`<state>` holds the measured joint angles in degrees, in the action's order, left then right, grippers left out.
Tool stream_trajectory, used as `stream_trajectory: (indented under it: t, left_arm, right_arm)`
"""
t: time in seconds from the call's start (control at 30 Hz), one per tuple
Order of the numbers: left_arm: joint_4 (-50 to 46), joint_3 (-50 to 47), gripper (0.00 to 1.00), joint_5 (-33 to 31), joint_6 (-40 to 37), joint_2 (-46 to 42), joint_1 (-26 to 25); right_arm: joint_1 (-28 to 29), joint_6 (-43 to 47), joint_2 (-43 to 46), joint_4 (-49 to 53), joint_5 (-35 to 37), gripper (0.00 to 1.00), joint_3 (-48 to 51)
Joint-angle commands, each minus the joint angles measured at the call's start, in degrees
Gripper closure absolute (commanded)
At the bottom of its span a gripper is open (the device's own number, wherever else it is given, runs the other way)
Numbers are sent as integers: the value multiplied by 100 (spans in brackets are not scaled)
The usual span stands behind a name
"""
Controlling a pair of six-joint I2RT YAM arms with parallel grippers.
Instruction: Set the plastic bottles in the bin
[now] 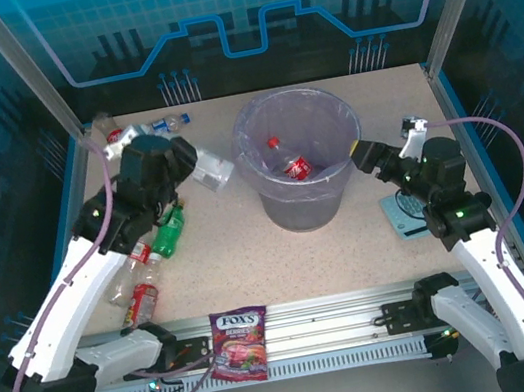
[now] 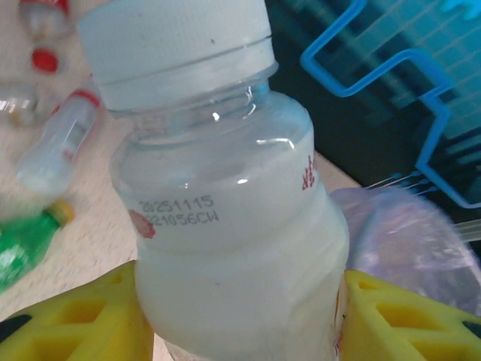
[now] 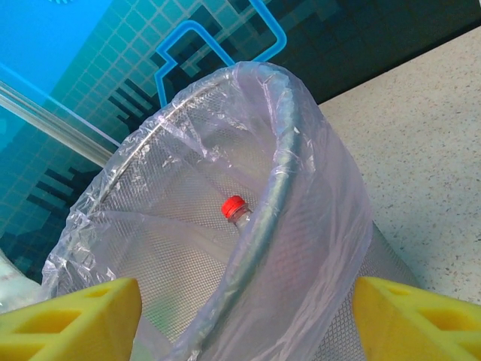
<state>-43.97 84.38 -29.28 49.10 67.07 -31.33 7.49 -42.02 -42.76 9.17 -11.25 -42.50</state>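
My left gripper (image 2: 240,331) is shut on a clear plastic bottle (image 2: 225,226) with a white cap and white label, its yellow fingers (image 2: 75,323) pressed on both sides. In the top view this gripper (image 1: 194,164) holds the bottle (image 1: 214,174) just left of the bin (image 1: 258,115), a round grey bucket with a lilac bag liner. A red-capped bottle (image 1: 296,167) lies inside the bin. My right gripper (image 1: 366,152) stands open at the bin's right rim (image 3: 282,173), empty, looking down at the red-capped bottle (image 3: 234,208). A green bottle (image 1: 169,235) and a red-labelled bottle (image 1: 143,300) lie at the left.
More bottles (image 1: 134,132) lie at the back left corner, one blue-labelled (image 1: 168,123). A purple Fox's candy bag (image 1: 239,344) sits on the front rail. A pale blue object (image 1: 403,217) lies under my right arm. Glass walls close the table's sides.
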Motion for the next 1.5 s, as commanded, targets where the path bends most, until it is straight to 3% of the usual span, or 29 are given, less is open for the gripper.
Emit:
stream_trajectory:
  t: [0.0, 0.2, 0.5, 0.67, 0.9, 1.03, 1.47]
  left_arm:
    - [-99, 961, 52, 111, -1215, 403, 26]
    - [13, 2973, 54, 894, -2141, 1632, -222]
    - [-675, 5693, 56, 1316, -2849, 3913, -1085]
    - [-405, 5357, 57, 1142, -2963, 4170, -1347]
    - [1332, 3264, 61, 518, -2815, 3645, -1612]
    - [1420, 2812, 62, 270, -2668, 3663, -1648]
    - [1611, 1865, 63, 512, -1929, 3844, -1648]
  right_arm:
    - [26, -33, -193, -430, -309, 24, 75]
    - [37, -289, -344, -922, -580, 27, 207]
    - [84, -353, -522, -1066, -616, 35, 256]
    - [109, -357, -488, -1064, -547, 40, 271]
    - [107, -379, -488, -1108, -552, 44, 259]
    - [113, -467, -539, -1247, -584, 44, 308]
    - [368, -546, -605, -1435, -493, 45, 297]
